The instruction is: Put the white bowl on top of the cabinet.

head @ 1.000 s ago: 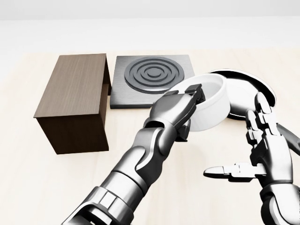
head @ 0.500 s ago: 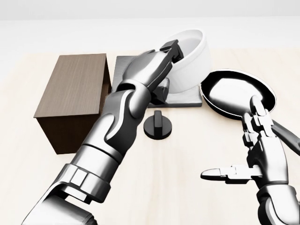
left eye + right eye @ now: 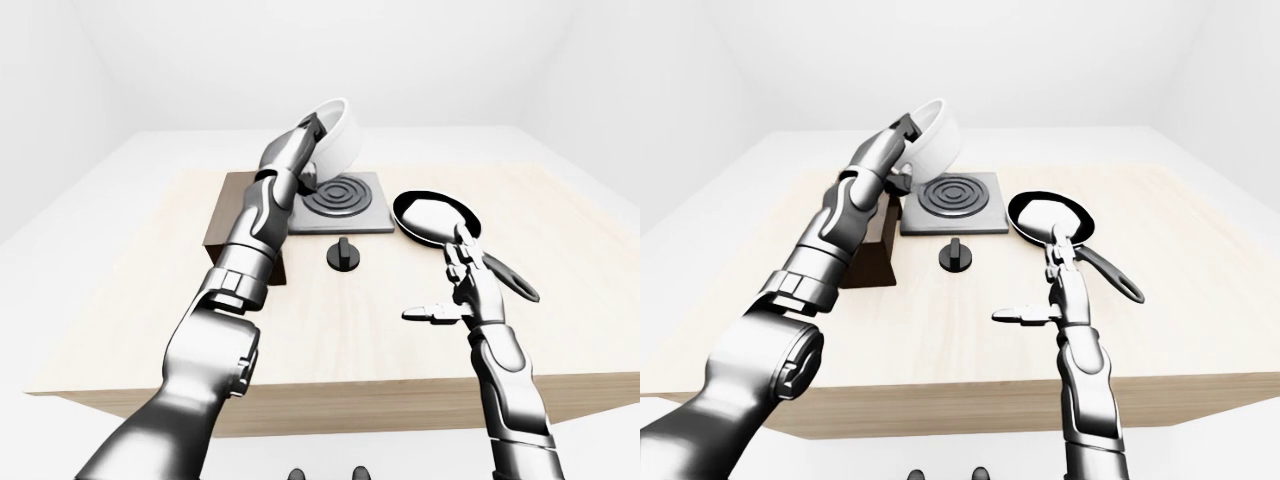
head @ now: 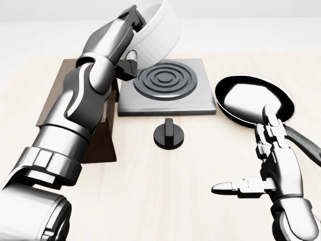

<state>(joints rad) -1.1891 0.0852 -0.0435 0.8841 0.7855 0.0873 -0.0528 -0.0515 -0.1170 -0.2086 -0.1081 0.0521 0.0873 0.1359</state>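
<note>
Bowl aloft in my left hand, cabinet below and to the left.

My left hand (image 4: 131, 30) grips the rim of the round white ceramic bowl (image 4: 158, 31), tilted high over the grey square hob plate (image 4: 166, 86). The dark brown wooden box cabinet (image 4: 64, 95) lies down-left of it in the head view, largely hidden by my forearm. My right hand (image 4: 271, 173) hovers open over the pale wooden bench (image 4: 200, 165), near the shiny black frying pan (image 4: 253, 103).
</note>
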